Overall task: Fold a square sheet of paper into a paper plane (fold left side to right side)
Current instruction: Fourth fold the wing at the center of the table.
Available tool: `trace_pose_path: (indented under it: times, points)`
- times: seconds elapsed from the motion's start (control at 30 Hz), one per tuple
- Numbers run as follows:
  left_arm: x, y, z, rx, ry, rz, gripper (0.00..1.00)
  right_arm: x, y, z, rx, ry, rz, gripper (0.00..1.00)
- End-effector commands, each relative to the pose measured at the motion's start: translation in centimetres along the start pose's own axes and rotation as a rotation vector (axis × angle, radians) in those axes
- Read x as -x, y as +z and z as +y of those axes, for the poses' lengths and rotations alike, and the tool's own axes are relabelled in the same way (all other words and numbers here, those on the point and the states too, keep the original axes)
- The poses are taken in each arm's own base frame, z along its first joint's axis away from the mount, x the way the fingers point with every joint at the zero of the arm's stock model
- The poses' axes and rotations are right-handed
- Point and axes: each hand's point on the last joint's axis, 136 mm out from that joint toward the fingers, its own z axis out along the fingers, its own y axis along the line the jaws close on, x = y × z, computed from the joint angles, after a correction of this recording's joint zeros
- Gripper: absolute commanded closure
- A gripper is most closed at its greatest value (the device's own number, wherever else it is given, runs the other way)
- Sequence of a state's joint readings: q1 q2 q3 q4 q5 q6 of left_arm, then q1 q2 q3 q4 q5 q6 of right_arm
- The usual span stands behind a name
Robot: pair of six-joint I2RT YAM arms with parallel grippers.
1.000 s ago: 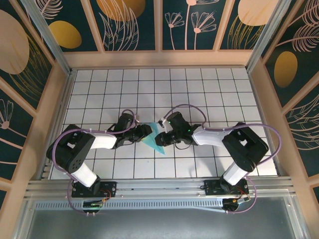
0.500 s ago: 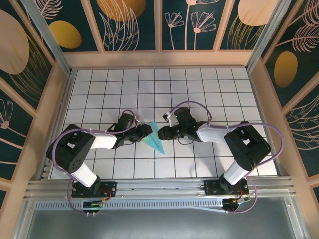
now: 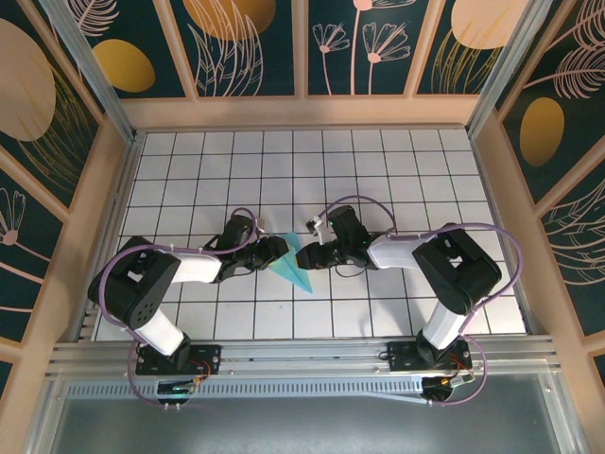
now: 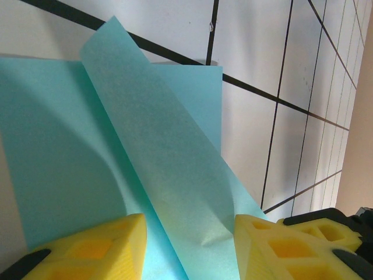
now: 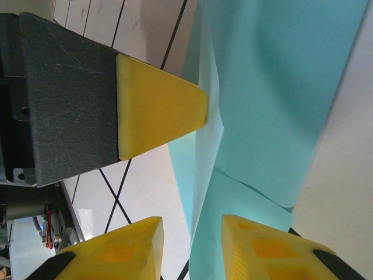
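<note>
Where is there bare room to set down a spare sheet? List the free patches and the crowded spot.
Free: the far half of the white tiled table, from the back wall to the arms, and the near tiles between the two arm bases. Crowded: the middle, where the left gripper and right gripper meet over the folded turquoise-blue paper sheet.

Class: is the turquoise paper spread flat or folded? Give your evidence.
Folded: the paper forms a narrow pointed shape, with a raised flap over another layer.
</note>
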State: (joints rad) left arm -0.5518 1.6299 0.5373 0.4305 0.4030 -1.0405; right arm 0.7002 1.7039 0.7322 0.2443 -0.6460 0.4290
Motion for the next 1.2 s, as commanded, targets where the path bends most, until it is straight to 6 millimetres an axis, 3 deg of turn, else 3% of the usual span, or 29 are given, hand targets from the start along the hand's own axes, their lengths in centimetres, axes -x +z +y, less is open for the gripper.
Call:
trace_pose_path:
  times: [0.0,0.37,0.83,1.17]
  points:
    - [-0.8,0.4,2.9,0.108,-0.013,0.018,0.57,0.6,0.5,0.8,0.032,-0.009,0.001,0.69]
    - [-0.8,0.4,3.0,0.111,-0.015,0.018,0.57,0.3,0.8,0.5,0.015,-0.003,0.009,0.75]
    - [-0.9,0.2,3.1,0.115,-0.016,0.017,0.57,0.2,1.0,-1.6,-0.09,0.026,0.009,0.99]
    - [-0.9,0.2,3.2,0.117,-0.015,0.018,0.57,0.5,1.1,-2.8,-0.148,0.037,-0.003,1.0]
